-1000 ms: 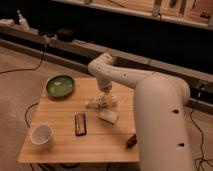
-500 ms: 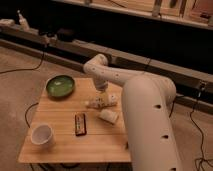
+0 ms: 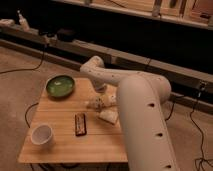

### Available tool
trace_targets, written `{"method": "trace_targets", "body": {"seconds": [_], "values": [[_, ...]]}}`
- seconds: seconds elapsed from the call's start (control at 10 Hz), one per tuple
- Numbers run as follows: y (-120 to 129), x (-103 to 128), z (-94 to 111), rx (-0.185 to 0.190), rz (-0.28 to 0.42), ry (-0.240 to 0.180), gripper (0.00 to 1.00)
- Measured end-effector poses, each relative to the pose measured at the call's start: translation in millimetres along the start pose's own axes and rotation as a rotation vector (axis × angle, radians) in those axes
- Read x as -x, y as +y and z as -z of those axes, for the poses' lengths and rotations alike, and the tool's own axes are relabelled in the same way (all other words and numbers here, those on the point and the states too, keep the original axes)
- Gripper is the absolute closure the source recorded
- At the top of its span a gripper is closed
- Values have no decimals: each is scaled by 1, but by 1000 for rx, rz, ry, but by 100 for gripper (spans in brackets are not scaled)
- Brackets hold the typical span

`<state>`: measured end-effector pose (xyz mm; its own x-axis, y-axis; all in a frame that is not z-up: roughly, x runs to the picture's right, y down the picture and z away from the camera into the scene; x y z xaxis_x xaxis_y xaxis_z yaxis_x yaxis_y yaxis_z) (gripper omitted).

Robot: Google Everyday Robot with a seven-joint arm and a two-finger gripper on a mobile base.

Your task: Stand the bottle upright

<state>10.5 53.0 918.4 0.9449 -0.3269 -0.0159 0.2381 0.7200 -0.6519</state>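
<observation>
The bottle [image 3: 94, 104], small and whitish, lies on its side near the middle of the wooden table [image 3: 60, 147]. My white arm reaches in from the lower right, bends at an elbow above the table's back edge and comes down to the bottle. My gripper [image 3: 102, 99] hangs open right over the bottle's right end, touching or nearly touching it. The arm's bulk hides the table's right side.
A green bowl [image 3: 60, 85] sits at the back left and a white cup [image 3: 42, 135] at the front left. A dark candy bar [image 3: 80, 124] lies in front of the bottle, beside a pale flat block [image 3: 108, 117]. Cables run across the floor around the table.
My arm has swung left and nearer the camera, covering more of the table's right side. The gripper has shifted slightly left, staying at the bottle. The bottle still lies on its side.
</observation>
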Motion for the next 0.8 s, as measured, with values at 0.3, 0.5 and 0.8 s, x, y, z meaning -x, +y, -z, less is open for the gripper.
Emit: {"method": "trace_targets", "body": {"seconds": [0.3,0.5,0.8], "values": [[0,0,0,0,-1,1,20],[1,-1,-2,7,7,7,20],[6,12,-14,52,65,22,20]]}}
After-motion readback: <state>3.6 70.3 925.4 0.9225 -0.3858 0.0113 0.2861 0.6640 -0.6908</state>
